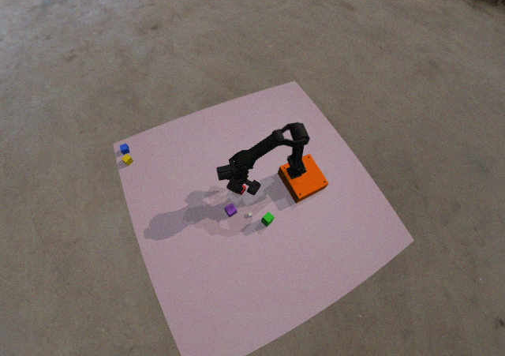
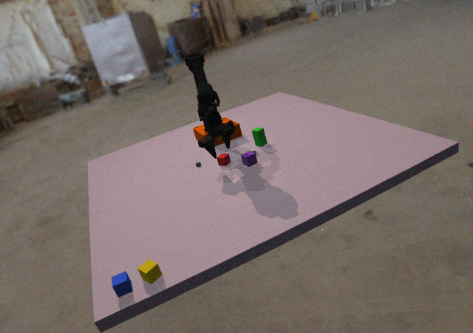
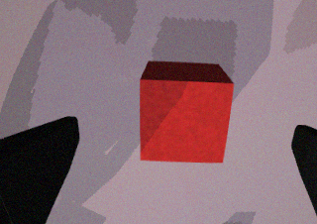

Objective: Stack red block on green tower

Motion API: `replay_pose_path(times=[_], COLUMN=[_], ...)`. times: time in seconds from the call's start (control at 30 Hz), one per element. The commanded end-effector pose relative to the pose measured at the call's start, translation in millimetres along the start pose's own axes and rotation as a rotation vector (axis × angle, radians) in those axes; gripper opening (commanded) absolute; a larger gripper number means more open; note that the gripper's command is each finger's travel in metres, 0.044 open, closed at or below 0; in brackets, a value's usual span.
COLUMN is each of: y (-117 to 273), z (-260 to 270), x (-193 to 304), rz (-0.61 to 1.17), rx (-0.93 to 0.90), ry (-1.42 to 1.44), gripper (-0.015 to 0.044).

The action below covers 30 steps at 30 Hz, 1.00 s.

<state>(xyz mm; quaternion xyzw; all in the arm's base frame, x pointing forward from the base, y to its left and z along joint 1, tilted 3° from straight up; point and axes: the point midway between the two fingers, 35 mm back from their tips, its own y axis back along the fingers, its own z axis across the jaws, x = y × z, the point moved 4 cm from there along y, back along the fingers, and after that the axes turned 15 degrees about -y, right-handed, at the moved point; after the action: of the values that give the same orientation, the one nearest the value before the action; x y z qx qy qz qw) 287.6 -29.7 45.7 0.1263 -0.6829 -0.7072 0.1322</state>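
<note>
The red block (image 1: 243, 189) (image 2: 223, 159) (image 3: 184, 122) sits flat on the pink board; in the top view the gripper partly covers it. My gripper (image 1: 245, 187) (image 2: 222, 152) (image 3: 189, 133) is open and empty, pointing down just above the red block. In the wrist view the block lies between the two fingers with a gap on each side, a little nearer the left finger. The green tower (image 1: 267, 219) (image 2: 259, 136) stands upright on the board, apart from the gripper and the red block.
A purple block (image 1: 230, 210) (image 2: 249, 158) lies near the red block, towards the green tower. A tiny white cube (image 1: 249, 214) lies between purple block and tower. A tiny dark cube (image 2: 198, 164) lies on the red block's other side. Blue (image 1: 125, 148) (image 2: 122, 283) and yellow (image 1: 127, 159) (image 2: 150, 271) blocks sit at a far corner.
</note>
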Motion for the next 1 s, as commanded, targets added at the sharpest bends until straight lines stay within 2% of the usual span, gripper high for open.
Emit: replay_pose_path(times=[0.0,0.97], y=[-7.5,-45.4], z=[0.2,0.7], x=[1.2,2.6], rz=[0.006,0.007], rx=[-0.001,-0.001], ry=[-0.002,-0.002], gripper=[0.0440,0.0440])
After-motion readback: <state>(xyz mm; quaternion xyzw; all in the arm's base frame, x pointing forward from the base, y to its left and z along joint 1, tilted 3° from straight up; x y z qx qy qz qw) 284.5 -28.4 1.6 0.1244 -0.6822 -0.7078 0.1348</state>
